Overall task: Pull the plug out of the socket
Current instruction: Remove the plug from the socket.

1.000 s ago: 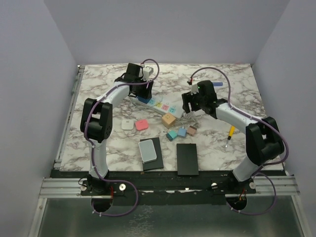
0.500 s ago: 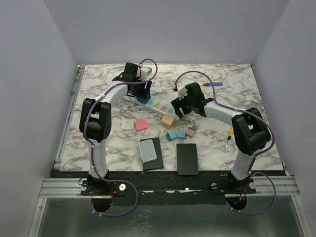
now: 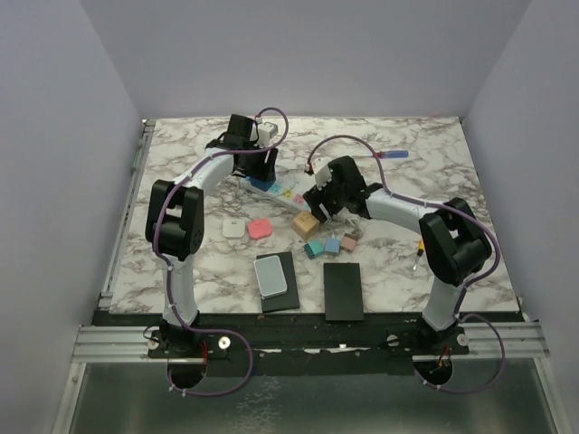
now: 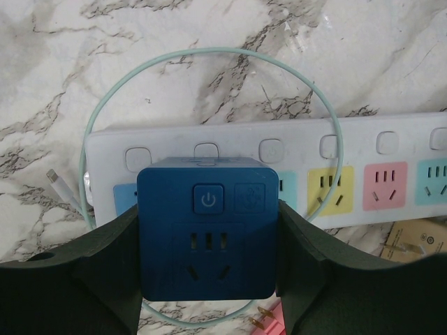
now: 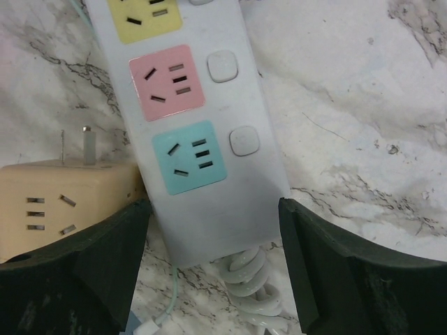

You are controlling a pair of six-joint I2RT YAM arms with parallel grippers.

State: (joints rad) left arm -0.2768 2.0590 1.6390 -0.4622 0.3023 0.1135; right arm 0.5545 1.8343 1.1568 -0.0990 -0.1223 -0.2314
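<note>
Left claw point(image 4: 209, 209) is clamped on the plug point(image 4: 207, 237), a dark blue cube, with a pad tight against each side. The plug sits over the blue end of the socket point(image 4: 391, 139), the long white strip lying on the counter point(image 4: 391, 49). I can't spot any gap under the cube, so I judge it not yet out.

Over at the cord end, the right claw point(image 5: 213, 209) is spread wide, its fingers point(image 5: 105, 258) straddling the strip just below the teal outlet. The strip lies between both pads, but whether they actually pinch it, I can't tell. It looks meant for a bracing hold.

So the left grasp is done. What's left is closing the right claw on the strip, if that isn't done already, then the pull itself, lifting the cube off while the strip is held down.

The left wrist view gives the clamp and a thin mint cable point(image 4: 328, 105) looping round the strip. The right wrist view gives the coiled white cord point(image 5: 248, 279) and a beige cube point(image 5: 63, 199) just beside the strip. Only the overhead view shows both arms at opposite ends of the strip.
</note>
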